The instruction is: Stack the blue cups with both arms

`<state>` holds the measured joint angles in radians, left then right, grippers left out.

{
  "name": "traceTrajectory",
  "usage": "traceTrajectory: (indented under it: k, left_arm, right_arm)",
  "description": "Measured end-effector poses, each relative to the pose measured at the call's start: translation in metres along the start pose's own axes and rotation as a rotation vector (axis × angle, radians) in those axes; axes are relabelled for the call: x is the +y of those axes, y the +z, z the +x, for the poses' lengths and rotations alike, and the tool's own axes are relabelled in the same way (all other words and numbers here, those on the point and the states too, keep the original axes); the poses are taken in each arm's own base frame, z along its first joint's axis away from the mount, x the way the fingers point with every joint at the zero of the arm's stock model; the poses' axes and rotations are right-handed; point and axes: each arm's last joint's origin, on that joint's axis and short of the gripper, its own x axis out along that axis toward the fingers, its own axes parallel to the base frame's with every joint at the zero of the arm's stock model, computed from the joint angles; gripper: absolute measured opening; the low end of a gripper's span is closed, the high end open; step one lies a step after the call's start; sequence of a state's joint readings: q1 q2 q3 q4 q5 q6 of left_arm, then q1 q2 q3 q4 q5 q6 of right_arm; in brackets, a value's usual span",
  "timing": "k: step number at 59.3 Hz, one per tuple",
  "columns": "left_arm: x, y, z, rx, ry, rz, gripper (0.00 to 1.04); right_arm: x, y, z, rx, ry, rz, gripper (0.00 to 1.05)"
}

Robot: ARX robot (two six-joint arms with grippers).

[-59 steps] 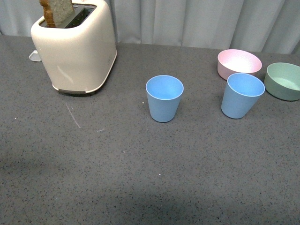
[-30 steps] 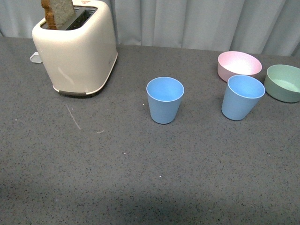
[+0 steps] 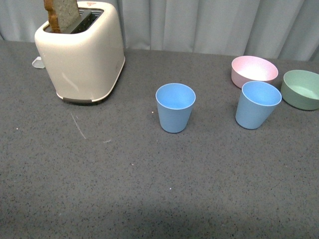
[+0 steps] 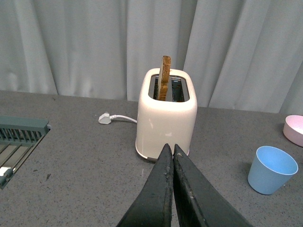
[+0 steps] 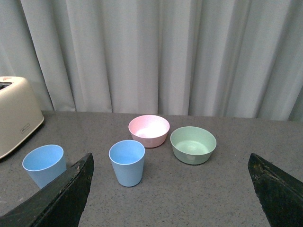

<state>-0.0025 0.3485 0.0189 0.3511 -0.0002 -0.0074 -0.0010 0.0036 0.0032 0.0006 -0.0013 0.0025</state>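
— Where are the blue cups?

— Both stand upright, mouths up, on the grey table (image 3: 149,194), well apart. The central blue cup (image 3: 174,109) is about mid-table. The outer blue cup (image 3: 256,105) is off to its right, towards the table's right edge. Neither is inside the other.

— What is around the outer one?

— The pink bowl (image 3: 254,69) is just behind it and the green bowl (image 3: 301,88) is near it on the right. The right wrist view shows a gap between the cup and the green bowl.

— And the hands?

— Neither shows in the front view. In its own wrist view the left hand (image 4: 172,149) has its fingers pressed together with nothing between them, and it points towards the toaster (image 4: 166,113). The right hand (image 5: 169,163) has its fingers spread wide and holds nothing. Both cups and both bowls lie ahead of it.

— Anything else on the table?

— The cream toaster stands at the back left, well apart from the central cup. A slice of brown bread (image 3: 61,14) sticks up out of one slot. A white plug (image 4: 104,118) with its cord lies just beside it. A pale curtain (image 3: 209,25) hangs behind the table.
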Motion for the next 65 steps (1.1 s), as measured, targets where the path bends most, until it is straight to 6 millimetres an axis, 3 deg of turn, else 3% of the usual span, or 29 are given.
traceTrajectory:
  k: [40, 56, 65]
  left_arm:
    - [0.000, -0.003, -0.023, 0.007, 0.000, 0.000, 0.04]
    - [0.000, -0.003, -0.023, 0.004, 0.000, 0.000, 0.04]
    - [0.000, -0.003, -0.023, 0.005, 0.000, 0.000, 0.34]
  right_arm:
    - [0.000, 0.000, 0.000, 0.000, 0.000, 0.000, 0.95]
    - [0.000, 0.000, 0.000, 0.000, 0.000, 0.000, 0.95]
    - [-0.001, -0.001, 0.000, 0.039, -0.039, -0.036, 0.95]
